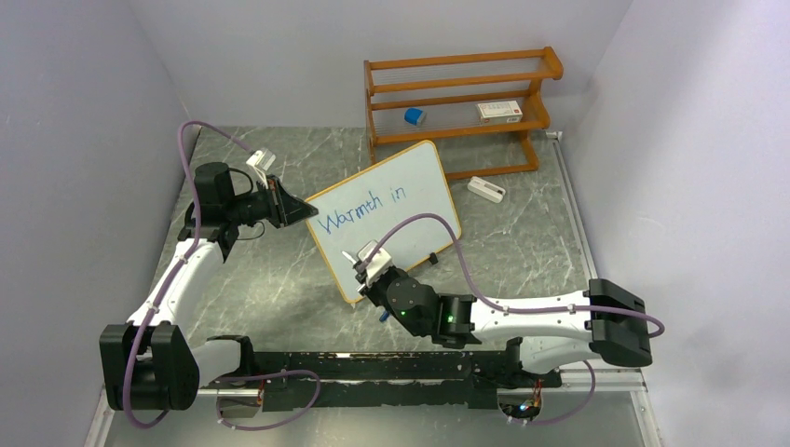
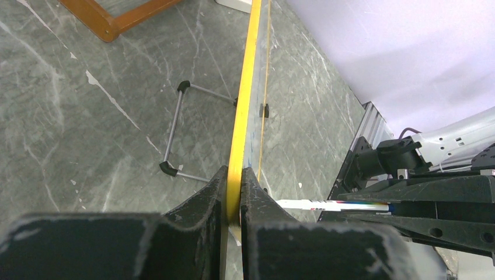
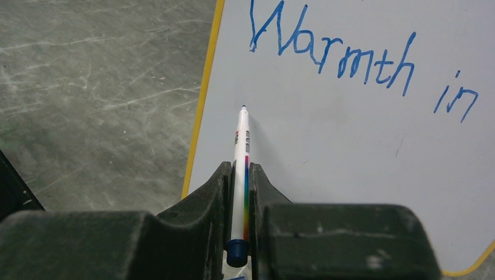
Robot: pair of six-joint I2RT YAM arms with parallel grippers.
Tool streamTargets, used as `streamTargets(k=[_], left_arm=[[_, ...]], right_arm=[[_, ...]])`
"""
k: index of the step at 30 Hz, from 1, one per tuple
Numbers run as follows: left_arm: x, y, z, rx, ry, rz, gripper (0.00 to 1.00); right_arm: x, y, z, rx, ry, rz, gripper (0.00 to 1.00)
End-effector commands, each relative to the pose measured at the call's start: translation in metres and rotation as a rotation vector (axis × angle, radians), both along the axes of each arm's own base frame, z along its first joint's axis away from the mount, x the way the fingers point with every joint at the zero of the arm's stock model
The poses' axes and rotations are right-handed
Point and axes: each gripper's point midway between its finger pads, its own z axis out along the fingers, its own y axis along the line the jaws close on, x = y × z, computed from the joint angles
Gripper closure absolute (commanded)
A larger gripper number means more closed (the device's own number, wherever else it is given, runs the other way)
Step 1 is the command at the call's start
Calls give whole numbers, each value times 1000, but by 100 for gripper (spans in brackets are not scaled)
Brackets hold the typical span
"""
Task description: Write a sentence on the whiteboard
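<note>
The whiteboard (image 1: 410, 186) stands tilted on the grey table, with a thin orange-tan frame. The sentence (image 1: 361, 209) on it reads "Warmth in" in blue, large in the right wrist view (image 3: 333, 52). My left gripper (image 1: 303, 212) is shut on the board's left edge; the yellow edge (image 2: 242, 116) runs up from between its jaws (image 2: 234, 175). My right gripper (image 1: 359, 270) is shut on a white marker (image 3: 240, 146) with a rainbow stripe. The marker's blue tip touches or hovers just off the board (image 3: 350, 163), below the "W" near the left edge. The marker (image 2: 333, 205) also shows in the left wrist view.
An orange wooden shelf rack (image 1: 461, 102) stands behind the board, holding a blue object (image 1: 415, 116) and a white box (image 1: 499, 111). A small white block (image 1: 485, 189) lies on the table by the rack. The board's wire stand (image 2: 175, 128) rests behind it.
</note>
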Motion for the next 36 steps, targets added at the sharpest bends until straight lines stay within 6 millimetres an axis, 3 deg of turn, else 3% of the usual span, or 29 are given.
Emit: streamTargets(k=[1,36], left_arm=[[8,12,-16,54,18,78,95],[9,13,-16,59,16,82,95]], right_arm=[[8,5,17,45,-16,-27,100],[20,4,-3,-34,39,-57,100]])
